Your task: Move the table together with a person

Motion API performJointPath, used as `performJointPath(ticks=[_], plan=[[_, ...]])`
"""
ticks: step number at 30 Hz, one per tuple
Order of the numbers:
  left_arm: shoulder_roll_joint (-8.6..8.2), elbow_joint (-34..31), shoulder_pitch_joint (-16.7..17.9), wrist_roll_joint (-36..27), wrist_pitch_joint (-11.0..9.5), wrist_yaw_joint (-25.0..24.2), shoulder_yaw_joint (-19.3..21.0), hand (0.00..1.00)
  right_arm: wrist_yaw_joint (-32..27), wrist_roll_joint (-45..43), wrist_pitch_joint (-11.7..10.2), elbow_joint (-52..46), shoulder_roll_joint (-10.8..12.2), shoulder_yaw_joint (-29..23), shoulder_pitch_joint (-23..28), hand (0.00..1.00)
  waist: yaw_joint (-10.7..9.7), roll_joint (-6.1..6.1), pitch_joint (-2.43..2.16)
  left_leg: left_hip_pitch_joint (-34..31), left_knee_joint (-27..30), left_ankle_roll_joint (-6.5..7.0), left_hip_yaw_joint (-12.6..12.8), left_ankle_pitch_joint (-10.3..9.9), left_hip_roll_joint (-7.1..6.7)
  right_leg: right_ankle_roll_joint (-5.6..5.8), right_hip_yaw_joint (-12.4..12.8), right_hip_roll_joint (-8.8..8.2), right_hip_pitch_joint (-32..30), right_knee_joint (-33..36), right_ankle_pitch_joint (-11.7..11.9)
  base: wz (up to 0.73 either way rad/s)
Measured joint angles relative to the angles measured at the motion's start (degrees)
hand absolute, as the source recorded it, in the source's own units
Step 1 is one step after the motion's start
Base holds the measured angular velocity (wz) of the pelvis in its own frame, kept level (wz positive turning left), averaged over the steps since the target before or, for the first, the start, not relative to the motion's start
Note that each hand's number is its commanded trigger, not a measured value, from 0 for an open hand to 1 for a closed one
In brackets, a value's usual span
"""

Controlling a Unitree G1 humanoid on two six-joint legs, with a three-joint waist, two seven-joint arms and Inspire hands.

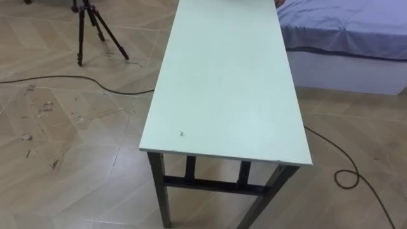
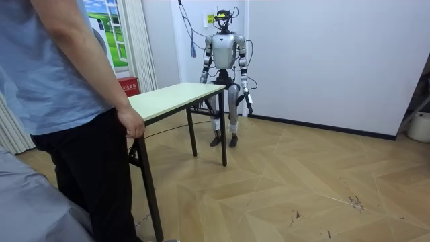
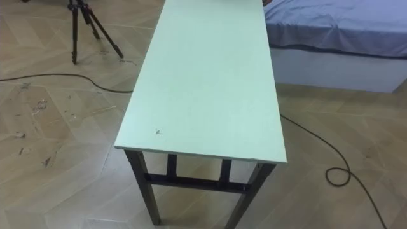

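Person's hand point(image 2: 132, 125) touches table point(image 2: 176, 94); robot's left hand point(image 2: 250, 102) hangs clear.

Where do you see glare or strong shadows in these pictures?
Left eye view: the table is evenly lit on top, with no glare patch. Room view: soft light, no hard-edged shadow on the floor beneath the table; the person at its near end is cut off by the frame.
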Motion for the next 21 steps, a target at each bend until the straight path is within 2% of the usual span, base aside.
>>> performJointPath(ticks=[11,16,21], plan=[[-0.02,0.0,0.0,-0.7,0.1,0.4,0.0,0.00,0.6,0.5,0.1,1.0,0.0,0.0,-0.7,0.00,-0.1,0.13,0.09,0.0,0.1,0.00,-0.2,0.0,0.01,0.00,-0.2,-0.02,-0.1,-0.1,0.0,0.00],[-0.41,-0.1,0.2,-7.8,0.6,-1.2,0.0,0.00,1.2,0.5,0.2,1.8,0.1,-1.3,-0.9,0.00,-0.1,0.15,0.09,-0.2,-0.3,-0.01,-0.3,0.0,0.02,0.01,-0.1,0.04,-0.2,-0.1,0.0,0.00],[-0.33,0.1,0.5,-17.2,0.9,-6.8,-0.1,0.00,4.8,2.2,0.7,2.7,-0.1,-1.9,-1.4,0.00,0.1,0.50,0.06,-0.2,0.1,-0.02,-0.3,-0.1,0.06,0.01,0.0,0.03,-0.2,-0.1,0.0,0.00]])
